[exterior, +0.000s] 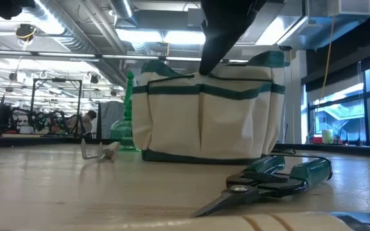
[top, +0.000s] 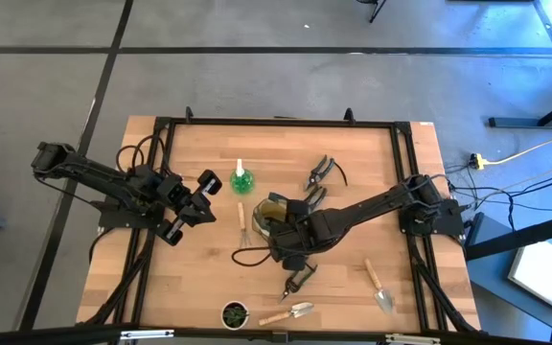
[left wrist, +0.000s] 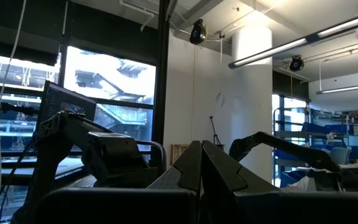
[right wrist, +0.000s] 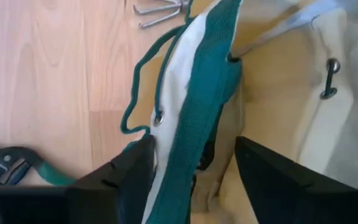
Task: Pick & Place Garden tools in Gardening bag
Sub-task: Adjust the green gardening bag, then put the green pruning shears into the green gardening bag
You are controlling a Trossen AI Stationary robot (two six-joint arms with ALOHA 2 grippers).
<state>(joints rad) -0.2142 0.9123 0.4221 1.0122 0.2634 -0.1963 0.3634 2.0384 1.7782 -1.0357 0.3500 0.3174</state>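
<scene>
The gardening bag point(top: 272, 213), cream with green bands, stands upright mid-table; it also fills the middle of the low view as the bag point(exterior: 211, 112). My right gripper point(right wrist: 194, 174) is open and points steeply down over the bag's rim, one finger outside the wall and one over the mouth. A dark thing point(right wrist: 207, 155) lies inside below the fingers. Spray bottle point(top: 241, 179), fork point(top: 242, 222), pruners point(top: 321, 172), more pruners point(top: 297, 281) and trowels point(top: 379, 286) lie on the table. My left gripper point(top: 207, 187) is shut and raised at the left. My right gripper straddles the bag's green rim band point(right wrist: 204, 93) from above, slanting in from the table's right. The band runs up between the open fingers. Whether either finger touches the wall, I cannot tell.
A small white pot with a plant point(top: 235, 313) stands by the near edge beside a second trowel point(top: 290, 312). A third pair of pruners point(top: 312, 196) lies just right of the bag. Black frame rails point(top: 276, 122) border the table.
</scene>
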